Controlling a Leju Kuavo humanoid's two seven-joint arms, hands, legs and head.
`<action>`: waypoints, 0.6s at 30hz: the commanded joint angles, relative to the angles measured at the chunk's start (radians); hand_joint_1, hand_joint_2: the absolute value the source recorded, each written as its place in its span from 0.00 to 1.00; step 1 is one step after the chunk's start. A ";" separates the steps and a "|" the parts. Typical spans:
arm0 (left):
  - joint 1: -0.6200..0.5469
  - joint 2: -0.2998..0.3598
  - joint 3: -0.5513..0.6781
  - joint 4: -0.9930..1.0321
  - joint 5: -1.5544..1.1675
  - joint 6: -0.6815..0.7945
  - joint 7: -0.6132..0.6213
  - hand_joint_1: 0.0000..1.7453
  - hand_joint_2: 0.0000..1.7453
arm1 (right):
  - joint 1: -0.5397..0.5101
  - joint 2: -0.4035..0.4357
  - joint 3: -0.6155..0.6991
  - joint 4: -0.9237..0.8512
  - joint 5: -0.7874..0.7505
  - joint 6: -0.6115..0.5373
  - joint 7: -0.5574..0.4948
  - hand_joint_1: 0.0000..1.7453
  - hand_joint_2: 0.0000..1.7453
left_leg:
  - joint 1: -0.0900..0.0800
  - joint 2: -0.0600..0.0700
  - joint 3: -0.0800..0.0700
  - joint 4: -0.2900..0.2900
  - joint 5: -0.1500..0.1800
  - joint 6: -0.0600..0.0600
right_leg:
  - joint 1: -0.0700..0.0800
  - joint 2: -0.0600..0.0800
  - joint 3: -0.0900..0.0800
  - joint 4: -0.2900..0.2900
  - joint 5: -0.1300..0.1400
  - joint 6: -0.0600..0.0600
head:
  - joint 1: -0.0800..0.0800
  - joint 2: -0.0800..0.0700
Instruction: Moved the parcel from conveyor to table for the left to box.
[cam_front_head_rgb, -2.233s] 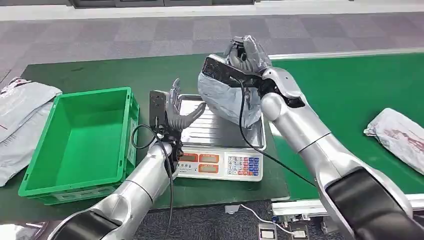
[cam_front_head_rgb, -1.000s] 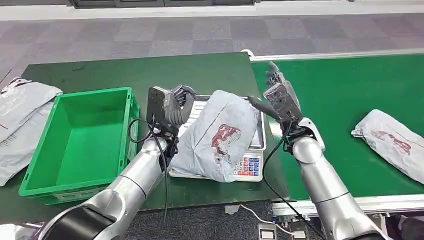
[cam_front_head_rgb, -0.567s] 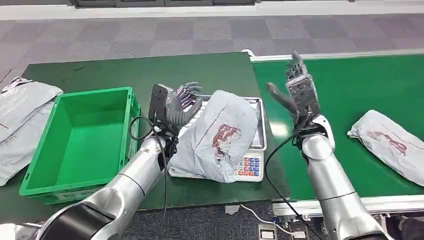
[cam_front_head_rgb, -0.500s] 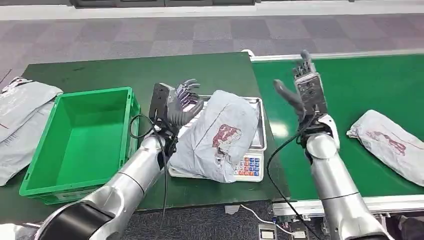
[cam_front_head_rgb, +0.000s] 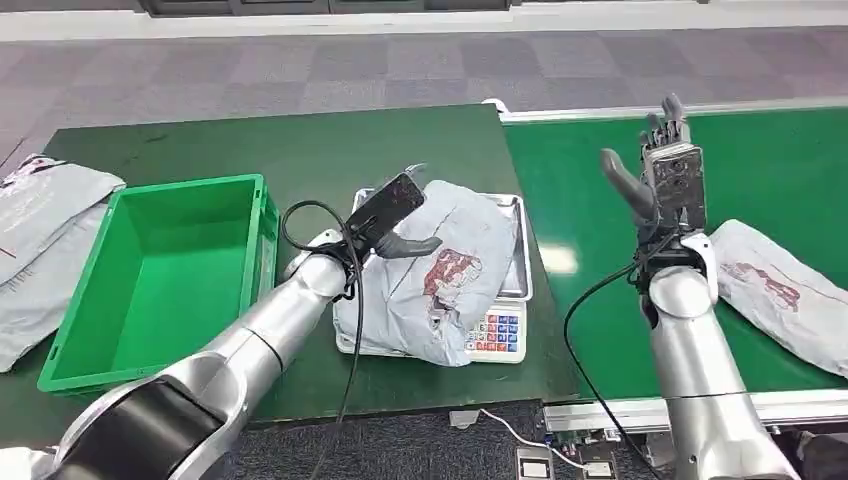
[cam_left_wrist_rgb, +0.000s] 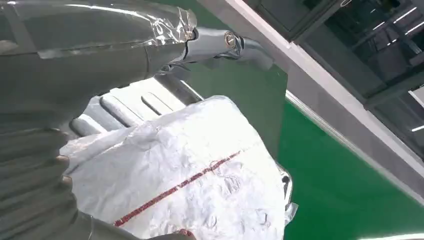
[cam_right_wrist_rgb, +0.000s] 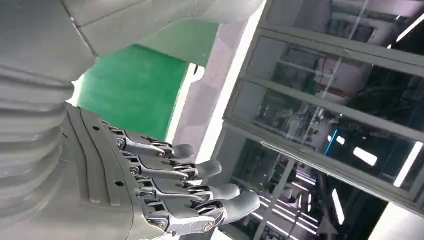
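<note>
A grey parcel (cam_front_head_rgb: 452, 275) with a red mark lies across the scale (cam_front_head_rgb: 515, 252), draping over its front. My left hand (cam_front_head_rgb: 392, 226) reaches over the parcel's left edge, its thumb (cam_front_head_rgb: 408, 245) stretched out on the wrapping. In the left wrist view the parcel (cam_left_wrist_rgb: 200, 175) lies between the thumb (cam_left_wrist_rgb: 110, 47) and the fingers (cam_left_wrist_rgb: 30, 175), which stand apart. My right hand (cam_front_head_rgb: 663, 180) is raised over the conveyor belt (cam_front_head_rgb: 600, 200), fingers spread (cam_right_wrist_rgb: 165, 185) and holding nothing.
A green crate (cam_front_head_rgb: 160, 280) stands left of the scale on the dark green table (cam_front_head_rgb: 300, 150). Grey parcels (cam_front_head_rgb: 40, 240) lie at the far left. Another grey parcel (cam_front_head_rgb: 790, 292) lies on the belt, right of my right arm.
My right hand let the parcel down on the scale and drew back to the right, rising. My left hand dropped from a raised pose onto the parcel's left edge.
</note>
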 joint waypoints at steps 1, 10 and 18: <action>-0.078 0.029 -0.295 0.055 -0.177 -0.064 0.028 0.00 1.00 | -0.013 -0.009 -0.068 0.017 0.021 -0.021 0.052 0.00 1.00 | 0.001 0.001 0.002 -0.001 -0.001 0.000 | 0.001 0.001 0.002 -0.002 0.000 0.000 | 0.000 0.000; -0.094 -0.027 -0.507 0.069 -0.378 -0.150 0.133 0.00 1.00 | -0.046 -0.017 -0.102 0.045 0.035 0.011 0.054 0.00 1.00 | -0.001 -0.002 0.000 0.001 -0.001 0.000 | -0.001 -0.003 0.001 0.000 -0.001 0.000 | 0.000 0.000; -0.090 -0.033 -0.659 0.084 -0.552 -0.113 0.196 0.00 1.00 | -0.084 -0.003 -0.091 0.078 0.055 0.041 0.052 0.00 1.00 | -0.001 0.000 0.000 0.001 -0.001 0.001 | -0.001 -0.001 0.001 0.000 0.000 0.000 | 0.000 0.000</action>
